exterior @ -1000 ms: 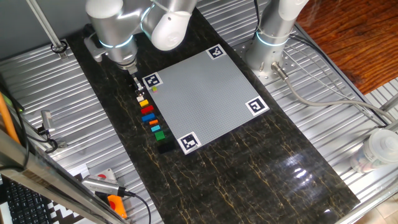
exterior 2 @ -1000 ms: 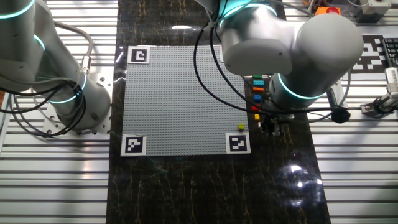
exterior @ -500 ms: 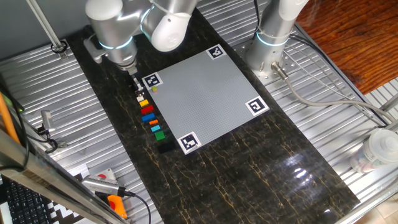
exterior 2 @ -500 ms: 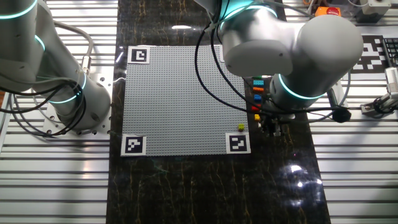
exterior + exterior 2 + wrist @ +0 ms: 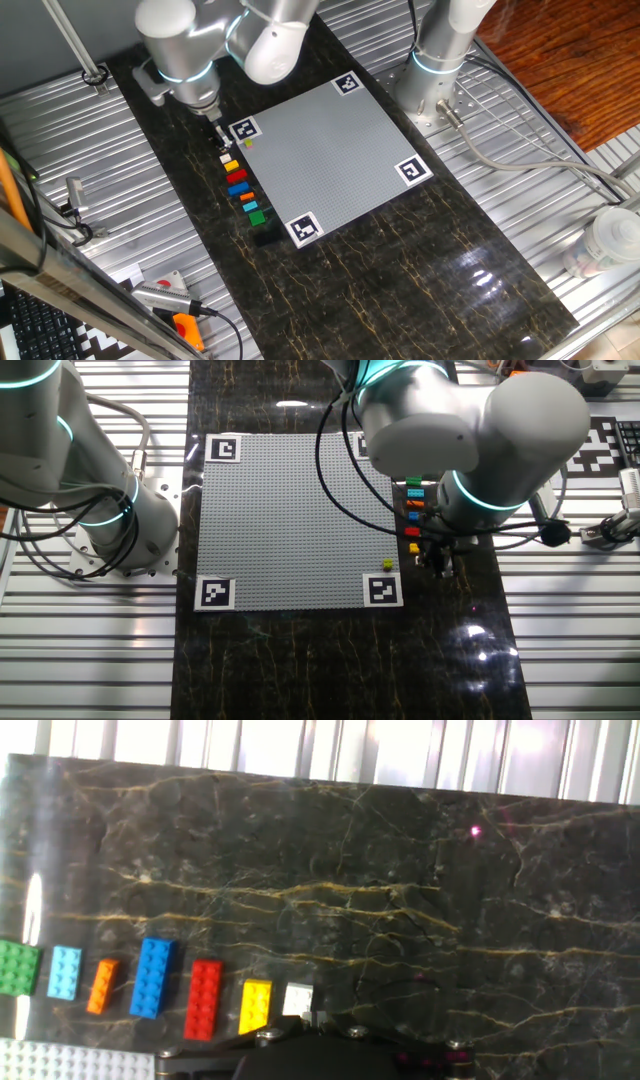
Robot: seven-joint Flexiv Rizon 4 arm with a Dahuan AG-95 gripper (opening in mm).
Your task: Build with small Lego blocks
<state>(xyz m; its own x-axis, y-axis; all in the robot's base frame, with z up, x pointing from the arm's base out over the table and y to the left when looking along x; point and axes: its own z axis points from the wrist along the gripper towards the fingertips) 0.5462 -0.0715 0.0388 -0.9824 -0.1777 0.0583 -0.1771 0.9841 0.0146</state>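
— What's changed since a second ago?

— Very little: your arm has shifted slightly, and the gripper [image 5: 222,143] still hangs over the white end of the row of small Lego blocks [image 5: 150,986]. You can't tell how wide its fingers stand or whether they hold anything.

— And the surroundings?

— The row lies on the dark marble table [image 5: 420,270], just beside the grey studded plate [image 5: 290,520]. One olive block [image 5: 387,564] sits on that plate. Ribbed metal panels [image 5: 90,160] flank the marble.

In the hand view the end effector [image 5: 310,1055] is cut off by the bottom edge, so its fingers cannot be seen, and its housing hides part of the white brick [image 5: 297,999]. The green brick [image 5: 17,967], left of the white one, runs off the left edge. In the other fixed view the arm [image 5: 470,440] covers only the white end of the brick row beside the grey plate [image 5: 290,520].
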